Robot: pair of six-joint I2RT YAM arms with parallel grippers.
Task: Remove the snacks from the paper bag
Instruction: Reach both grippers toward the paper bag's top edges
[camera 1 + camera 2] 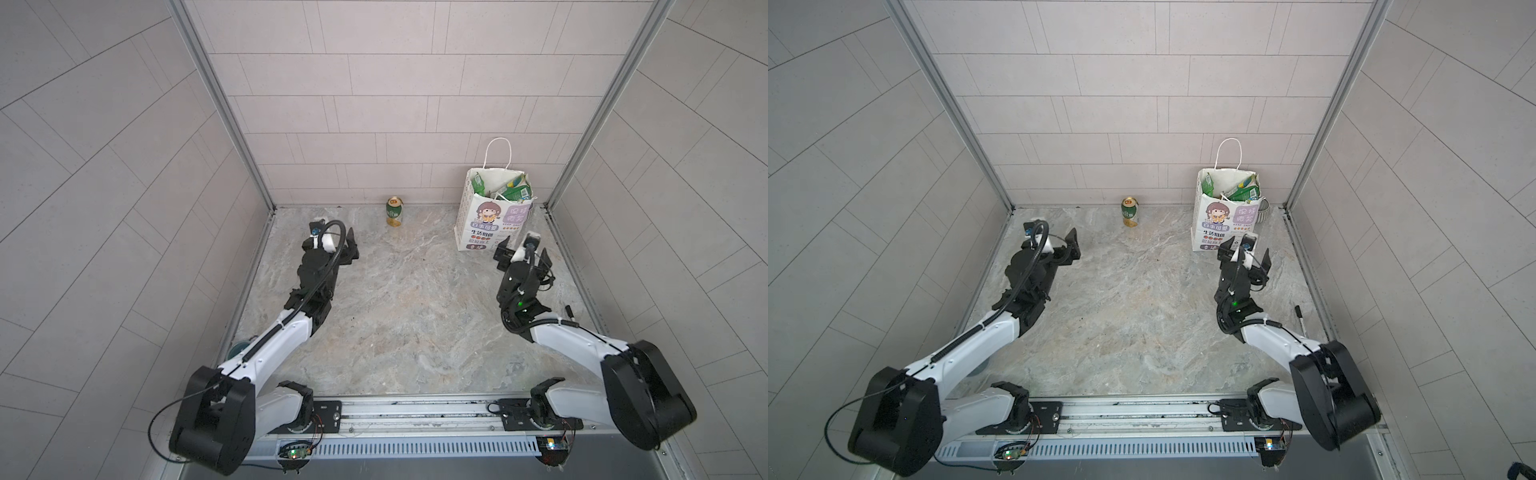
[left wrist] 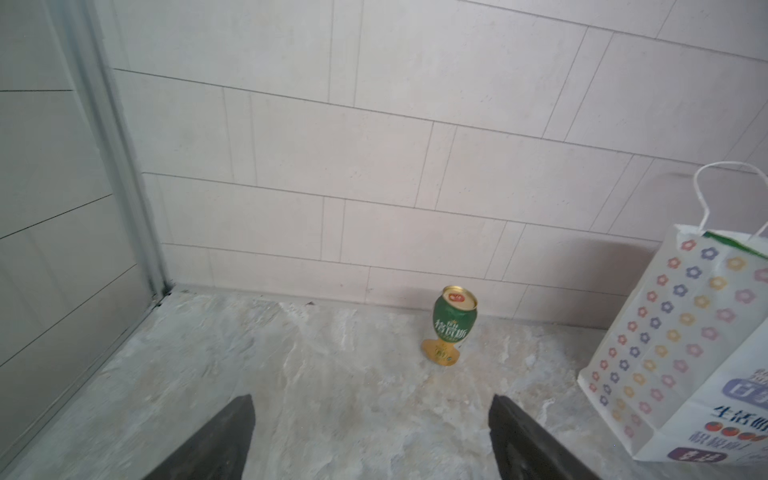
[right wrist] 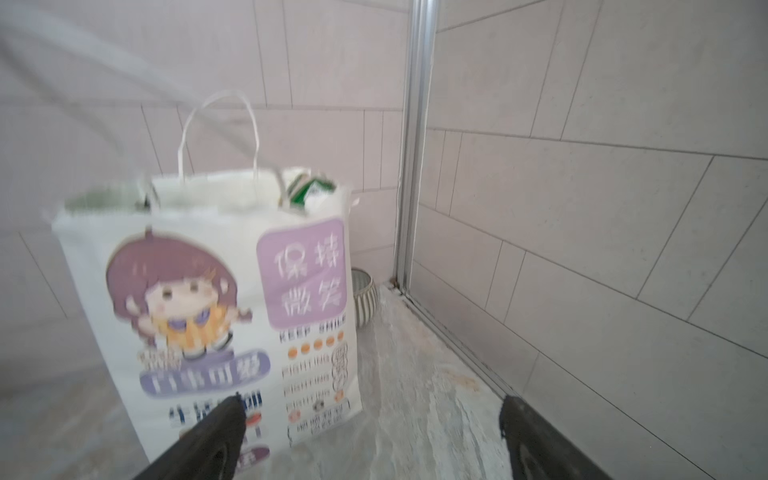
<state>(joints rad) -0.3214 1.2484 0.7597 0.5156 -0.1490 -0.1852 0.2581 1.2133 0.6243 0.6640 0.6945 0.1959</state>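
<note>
The white paper bag (image 1: pixel 478 224) (image 1: pixel 1214 226) stands upright at the back right of the marble floor, cartoon girl facing me. Green snacks (image 1: pixel 517 192) (image 1: pixel 1244 192) poke out of its open top; the rest of its contents are hidden. My right gripper (image 1: pixel 524 248) (image 1: pixel 1246 249) hovers low just in front of the bag's right corner, open and empty. In the right wrist view the bag (image 3: pixel 216 299) fills the left half, one finger (image 3: pixel 216 432) crossing its print. My left gripper (image 1: pixel 334 232) (image 2: pixel 372 401) is open and empty over bare floor at the far left, well apart from the bag (image 2: pixel 681 345).
A green-and-gold can (image 1: pixel 394 212) (image 2: pixel 453 324) stands by the back wall, left of the bag. A striped mug (image 1: pixel 1264 212) (image 3: pixel 363 299) sits behind the bag's right side in the corner. A black pen (image 1: pixel 1300 318) lies by the right wall. Tiled walls enclose three sides.
</note>
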